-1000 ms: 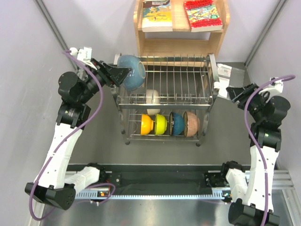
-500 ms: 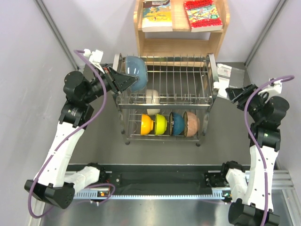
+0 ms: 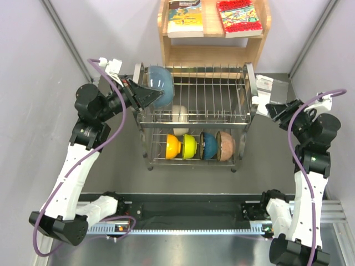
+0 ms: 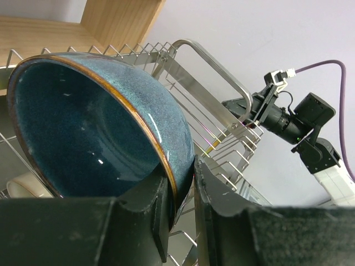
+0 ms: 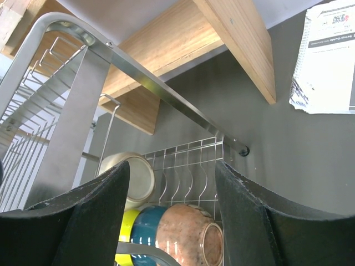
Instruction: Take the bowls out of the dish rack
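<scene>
Rim of blue bowl (image 4: 94,127) pinched in left gripper (image 4: 183,178) — atop dish rack (image 3: 211,97)

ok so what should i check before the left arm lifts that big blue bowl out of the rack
1. left pincer shut on the rim of the large blue bowl: ok
2. one finger inside the rim, one outside: ok
3. bowl free of the wires of the dish rack: cannot tell
4. right pincer open, holding nothing: ok
5. orange bowl, yellow bowl, teal bowl and pinkish bowl on edge in the lower tier, below the lift: ok
</scene>
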